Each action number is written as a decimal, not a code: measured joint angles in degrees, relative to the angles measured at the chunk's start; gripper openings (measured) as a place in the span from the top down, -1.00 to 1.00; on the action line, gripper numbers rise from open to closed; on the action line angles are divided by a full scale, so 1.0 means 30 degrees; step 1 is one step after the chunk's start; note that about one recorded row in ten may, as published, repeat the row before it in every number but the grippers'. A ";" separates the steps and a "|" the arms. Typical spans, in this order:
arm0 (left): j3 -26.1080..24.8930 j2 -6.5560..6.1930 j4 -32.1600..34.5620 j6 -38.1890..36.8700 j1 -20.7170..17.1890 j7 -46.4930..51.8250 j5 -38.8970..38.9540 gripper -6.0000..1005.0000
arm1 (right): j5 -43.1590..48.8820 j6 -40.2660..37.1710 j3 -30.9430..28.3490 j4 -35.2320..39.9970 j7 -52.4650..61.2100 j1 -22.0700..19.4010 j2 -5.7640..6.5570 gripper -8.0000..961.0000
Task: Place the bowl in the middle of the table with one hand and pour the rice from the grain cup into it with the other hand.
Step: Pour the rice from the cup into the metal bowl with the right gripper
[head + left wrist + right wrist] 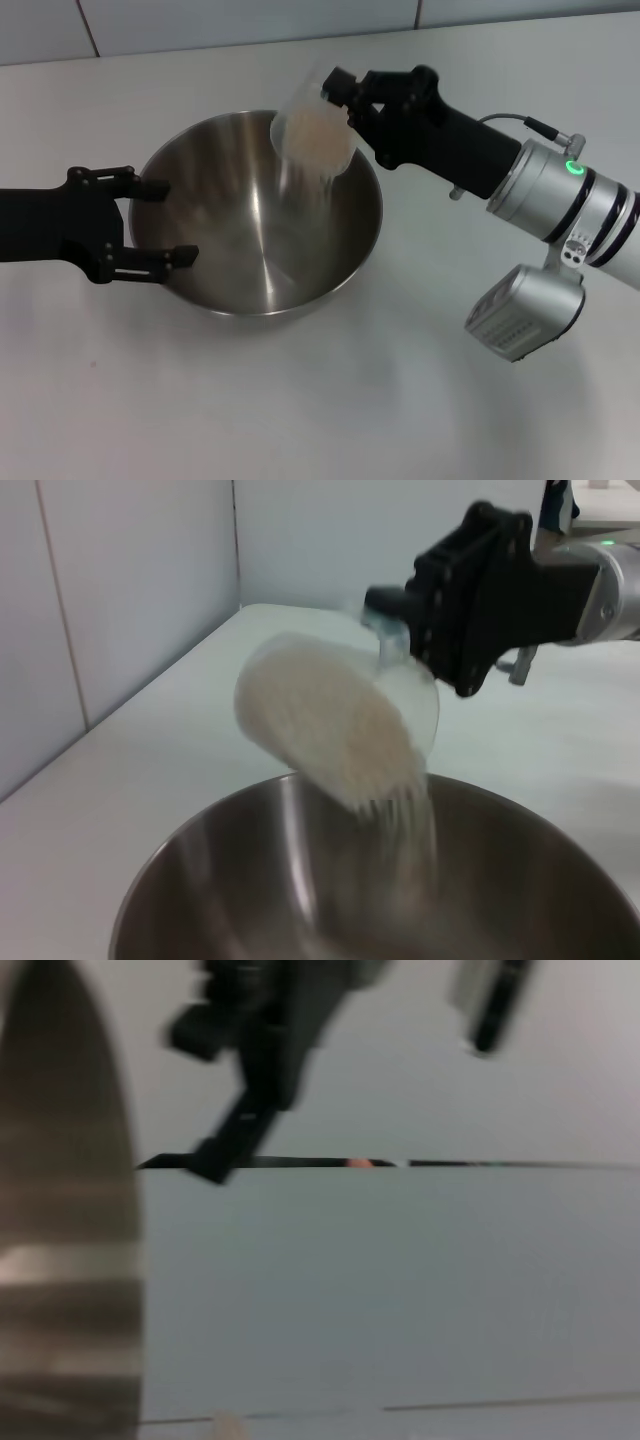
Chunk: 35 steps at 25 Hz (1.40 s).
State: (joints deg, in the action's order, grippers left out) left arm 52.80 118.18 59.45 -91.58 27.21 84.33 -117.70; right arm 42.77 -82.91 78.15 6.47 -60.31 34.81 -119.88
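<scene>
The stainless-steel bowl (pixel 235 200) stands on the white table (pixel 330 410), near its middle. My right gripper (pixel 345 100) is shut on the clear grain cup (pixel 312 135) and holds it tilted over the bowl's far rim. The rice (pixel 340 730) fills the tilted cup, and a thin stream (pixel 408 815) falls into the bowl (pixel 250 880). The right gripper (pixel 400 630) shows behind the cup (pixel 415 695) in the left wrist view. My left gripper (pixel 165 222) is open at the bowl's left side, its fingertips (pixel 178 256) over the rim.
The right arm's silver wrist and its camera box (pixel 525 305) hang over the table to the right of the bowl. A tiled wall (pixel 250 20) runs along the table's far edge. The bowl's outer wall (pixel 60 1260) shows in the right wrist view.
</scene>
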 joint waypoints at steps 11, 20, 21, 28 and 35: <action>0.0399 0.0011 0.0106 -0.0002 0.0362 0.0558 -0.0053 -0.72 | -0.0049 0.0587 0.0698 0.0629 -0.2843 0.0232 0.0000 0.98; 0.0567 0.0012 0.0094 -0.0001 0.0468 0.0660 -0.0055 -0.72 | -0.0126 0.0873 0.2071 0.1166 -0.4980 0.0033 -0.0001 0.98; 0.0567 0.0012 0.0094 -0.0001 0.0468 0.0660 -0.0055 -0.72 | -0.0129 0.1043 0.2158 0.1204 -0.5457 -0.0001 -0.0001 0.98; 0.0648 0.0012 0.0125 -0.0001 0.0577 0.0896 -0.0054 -0.72 | -0.0194 0.1841 0.3137 0.1800 -0.8149 -0.0343 -0.0001 0.98; 0.0749 -0.0003 0.0194 0.0000 0.0602 0.0897 -0.0053 -0.72 | -0.3427 0.4359 0.7995 0.5117 -0.9719 -0.1888 -0.0001 0.98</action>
State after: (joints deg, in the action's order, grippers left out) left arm 55.04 118.17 60.03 -91.58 29.02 87.02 -117.86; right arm 32.49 -69.83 102.13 21.82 -89.46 29.14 -119.88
